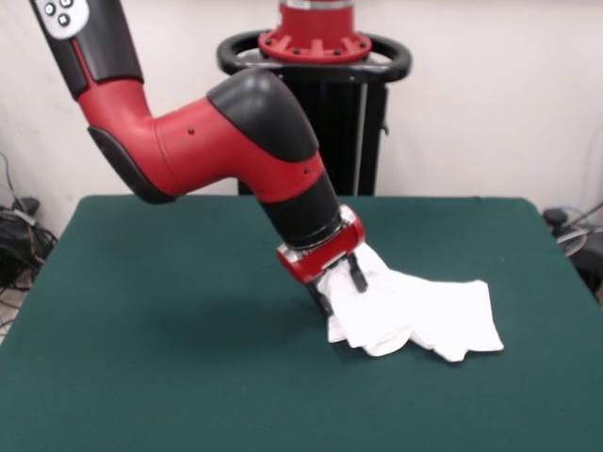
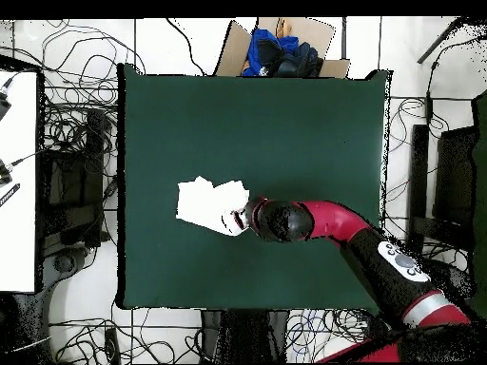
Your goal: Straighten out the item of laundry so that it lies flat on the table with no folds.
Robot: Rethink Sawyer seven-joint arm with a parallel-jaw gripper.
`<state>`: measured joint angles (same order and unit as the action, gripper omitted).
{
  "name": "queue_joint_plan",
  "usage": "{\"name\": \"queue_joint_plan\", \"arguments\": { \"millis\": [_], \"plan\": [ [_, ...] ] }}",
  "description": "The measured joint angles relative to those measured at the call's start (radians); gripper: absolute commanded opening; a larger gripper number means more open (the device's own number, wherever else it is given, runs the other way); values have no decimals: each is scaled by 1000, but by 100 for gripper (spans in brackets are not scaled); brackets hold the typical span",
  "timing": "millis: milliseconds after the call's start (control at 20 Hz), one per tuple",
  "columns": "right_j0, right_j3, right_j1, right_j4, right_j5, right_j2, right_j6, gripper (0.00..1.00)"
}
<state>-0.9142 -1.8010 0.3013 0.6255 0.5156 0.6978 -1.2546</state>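
The tool [image 1: 341,285] is down at the worktop [image 1: 160,320], tilted, with its red wrist collar just above the cloth. Its black fingers [image 1: 358,273] are pressed into the near edge of the item of laundry [image 1: 424,315]; one finger shows against the white fabric, and the cloth bunches up around it. Whether the fingers are closed on the fabric or only pushed into it cannot be told from either view.

The item of laundry lies crumpled on the dark green worktop, touching the tool on one side and spreading away from it in a low, rumpled heap. It rises highest right at the tool and flattens out toward its far end, where a squared corner rests on the surface. Several folds and overlapping layers show across it. Only white fabric is visible in the front view; in the overhead view the tool's black fingers show against the cloth.

From above, the red and black arm [image 2: 333,223] reaches across the worktop to the item of laundry [image 2: 204,202], which sits near the middle of the green surface. Beyond the worktop's edge opposite the arm's base, a cardboard box [image 2: 328,43] holds blue and dark cloth [image 2: 281,55].
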Motion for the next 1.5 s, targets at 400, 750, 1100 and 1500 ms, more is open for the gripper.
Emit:
{"name": "queue_joint_plan", "arguments": {
  "millis": [400,750,1100,1500],
  "plan": [
    [16,8,-8,0,0,-8,0,100],
    [32,10,-7,0,0,-19,0,100],
    [47,13,1,0,0,-29,0,100],
    [48,13,1,0,0,-29,0,100]
  ]
}}
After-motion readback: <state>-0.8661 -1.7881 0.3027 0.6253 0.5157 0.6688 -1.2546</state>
